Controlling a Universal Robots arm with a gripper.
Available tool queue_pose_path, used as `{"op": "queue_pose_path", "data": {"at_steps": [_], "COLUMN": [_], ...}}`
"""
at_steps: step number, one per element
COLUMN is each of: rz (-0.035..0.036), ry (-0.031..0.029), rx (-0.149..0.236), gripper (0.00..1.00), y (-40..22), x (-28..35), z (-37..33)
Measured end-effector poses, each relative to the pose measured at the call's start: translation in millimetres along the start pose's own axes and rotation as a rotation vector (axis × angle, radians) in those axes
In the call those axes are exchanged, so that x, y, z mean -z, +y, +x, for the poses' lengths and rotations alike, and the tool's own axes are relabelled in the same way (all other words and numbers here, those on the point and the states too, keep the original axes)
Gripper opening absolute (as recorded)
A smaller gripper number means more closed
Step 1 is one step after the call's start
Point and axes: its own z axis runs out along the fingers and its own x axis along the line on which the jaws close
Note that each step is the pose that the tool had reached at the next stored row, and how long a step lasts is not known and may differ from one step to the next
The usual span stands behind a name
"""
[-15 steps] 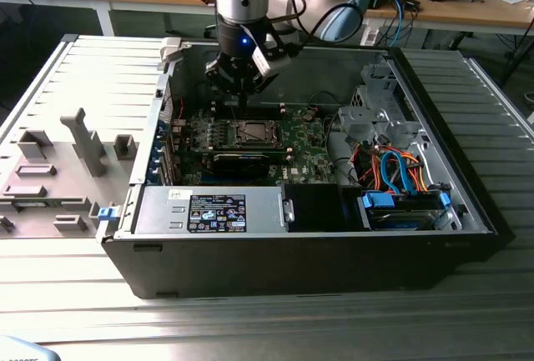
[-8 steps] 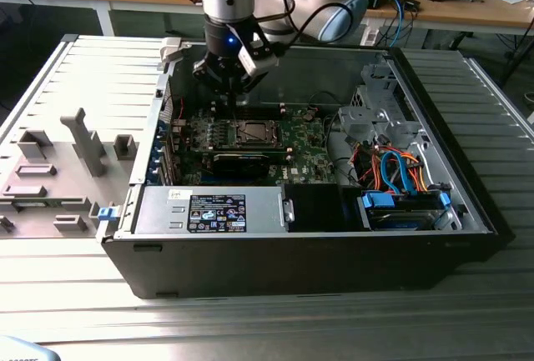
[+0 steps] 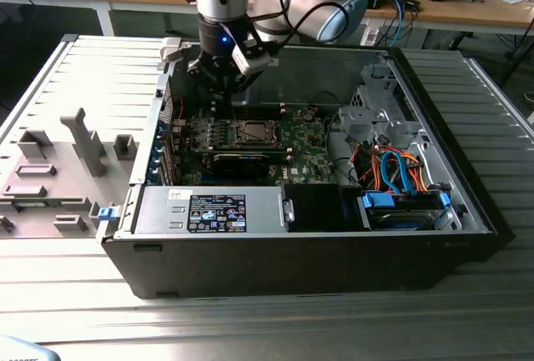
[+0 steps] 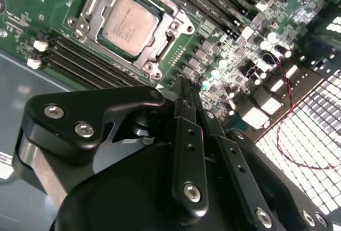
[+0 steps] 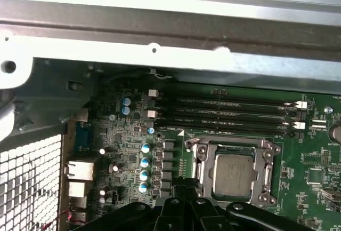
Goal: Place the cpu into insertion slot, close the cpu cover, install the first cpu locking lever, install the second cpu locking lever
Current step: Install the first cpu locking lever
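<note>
The cpu, a dull silver square chip, lies flat in the insertion slot on the green board. The cpu cover, a silver frame, lies down around the chip in both wrist views. Thin metal lever rods run along the socket's sides; whether they are latched I cannot tell. My gripper hangs above the board, a short way off the socket toward the exterior view's left and back. Its black fingers are shut together with nothing between them.
The board sits deep inside an open black computer case with tall walls. Memory sticks lie beside the socket, and a long black card in front of it. Cables and a drive bay fill the right. A grey fixture plate lies left.
</note>
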Motion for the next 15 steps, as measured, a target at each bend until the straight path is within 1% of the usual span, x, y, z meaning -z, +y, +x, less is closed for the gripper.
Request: {"op": "queue_pose_path", "data": {"at_steps": [1, 2, 4, 5, 9, 11, 15], "rz": [-0.0001, -0.0012, -0.0041, -0.0062, -0.0126, -0.0147, -0.015], "ry": [-0.0001, -0.0002, -0.0005, -0.0006, -0.0011, -0.0014, -0.0012], "rx": [0.0, 0.0, 0.0, 0.0, 0.0, 0.0, 0.0], "gripper": [0.11, 0.11, 0.11, 0.11, 0.11, 0.11, 0.11], "y": [1.1, 3.6, 7.4, 11.5, 19.9, 21.5, 22.5], "x": [0.0, -0.1, -0.1, -0.2, -0.9, -1.7, -2.3], "z": [1.5, 3.7, 5.6, 7.2, 9.0, 8.9, 7.4]}}
